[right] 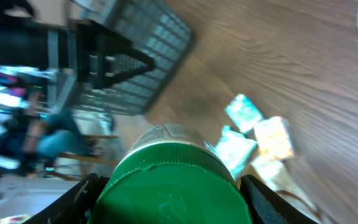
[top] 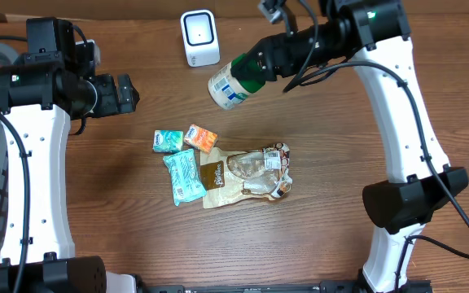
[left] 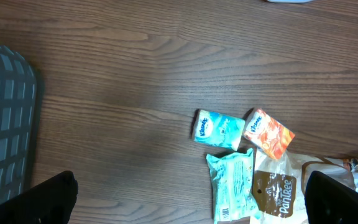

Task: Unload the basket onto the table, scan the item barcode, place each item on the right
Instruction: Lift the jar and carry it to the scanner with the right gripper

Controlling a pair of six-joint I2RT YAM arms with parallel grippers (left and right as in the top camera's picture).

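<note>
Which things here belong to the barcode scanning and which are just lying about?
Job: green-capped white jar, right gripper holding it, white scanner.
Lying about: teal tissue pack, orange tissue pack, teal wipes pouch, brown snack bag, grey basket.

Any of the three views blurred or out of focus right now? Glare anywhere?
Overhead: sharp, evenly lit, only soft shadows on the table, no glare. Left wrist: sharp, Kleenex pack print readable, faint sheen on the wood. Right wrist: tilted, green lid so close that it looks soft, basket and the room at left smeared.
</note>
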